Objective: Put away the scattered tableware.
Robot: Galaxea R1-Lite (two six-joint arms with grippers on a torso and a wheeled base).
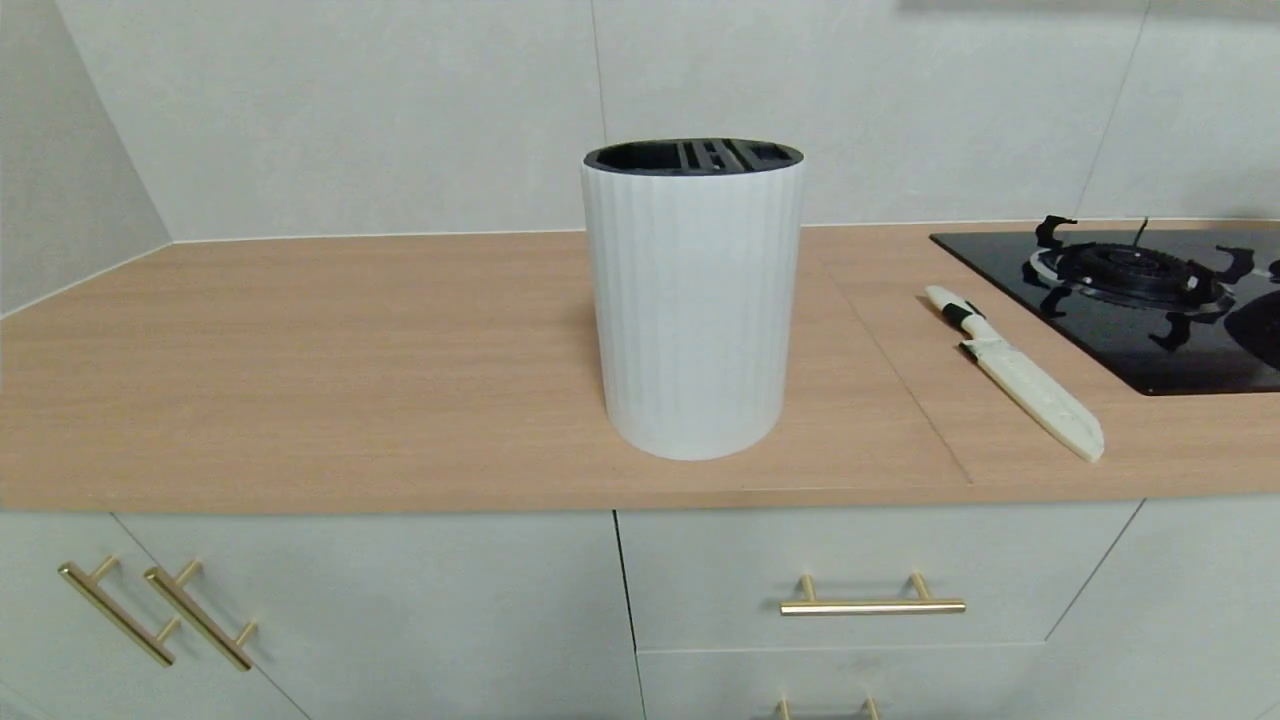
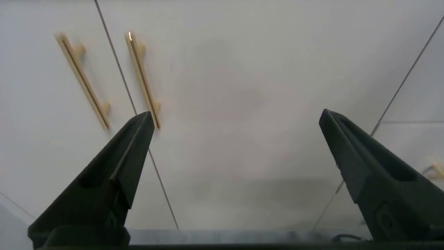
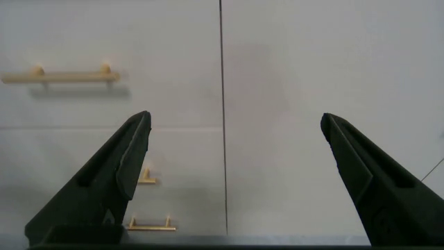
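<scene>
Left claw (image 2: 236,114), right claw (image 3: 236,115) wide; knife (image 1: 1015,375) on wooden countertop (image 1: 300,380)

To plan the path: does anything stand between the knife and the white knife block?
Nothing visible does. Bare countertop separates the knife from the knife block; the gas hob lies on its other side.

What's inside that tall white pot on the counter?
The white pot has a black insert with slots at its top; nothing sticks out. Deeper down is hidden by its wall.
</scene>
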